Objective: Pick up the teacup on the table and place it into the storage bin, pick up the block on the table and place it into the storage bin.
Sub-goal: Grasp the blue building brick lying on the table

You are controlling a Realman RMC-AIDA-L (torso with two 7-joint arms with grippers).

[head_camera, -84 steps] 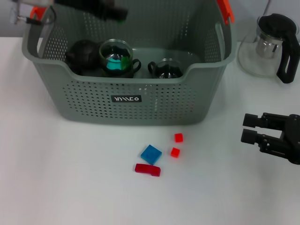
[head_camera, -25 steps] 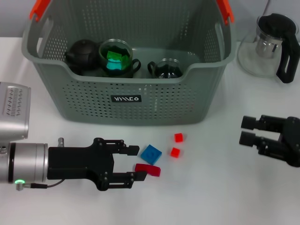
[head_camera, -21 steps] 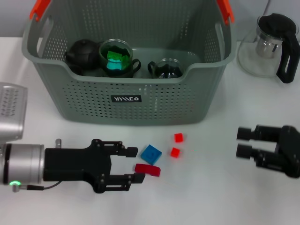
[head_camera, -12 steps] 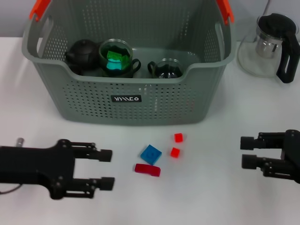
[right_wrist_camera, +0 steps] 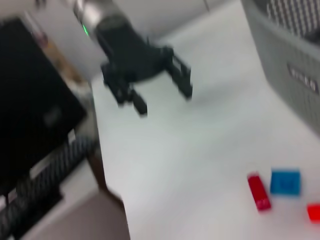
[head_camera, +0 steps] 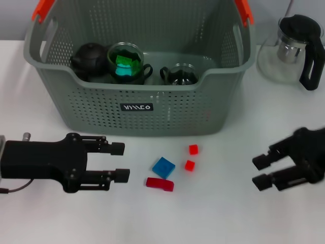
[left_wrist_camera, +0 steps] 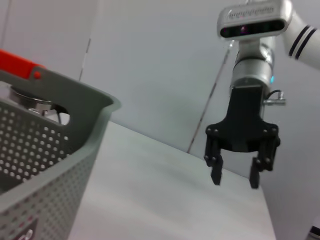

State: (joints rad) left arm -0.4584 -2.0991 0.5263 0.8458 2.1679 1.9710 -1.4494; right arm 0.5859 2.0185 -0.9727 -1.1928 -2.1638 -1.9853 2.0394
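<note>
Open left pincer (head_camera: 121, 162) beside blue block (head_camera: 163, 167), empty.

The storage bin (head_camera: 152, 109) looks like matt perforated plastic. Inside it sit glossy glass teacups (head_camera: 126, 63). Just ahead of the open left gripper (head_camera: 121, 161), the blue block (head_camera: 163, 167) and red blocks (head_camera: 160, 184) look like smooth plastic. The table (head_camera: 213, 213) is smooth and matt white.

White surface (head_camera: 61, 218) bearing the storage bin (head_camera: 152, 112), a glass teapot (head_camera: 294, 51) near its right end, and, in front, a blue block (head_camera: 163, 167), a red bar (head_camera: 160, 184) and two red cubes (head_camera: 191, 157).
</note>
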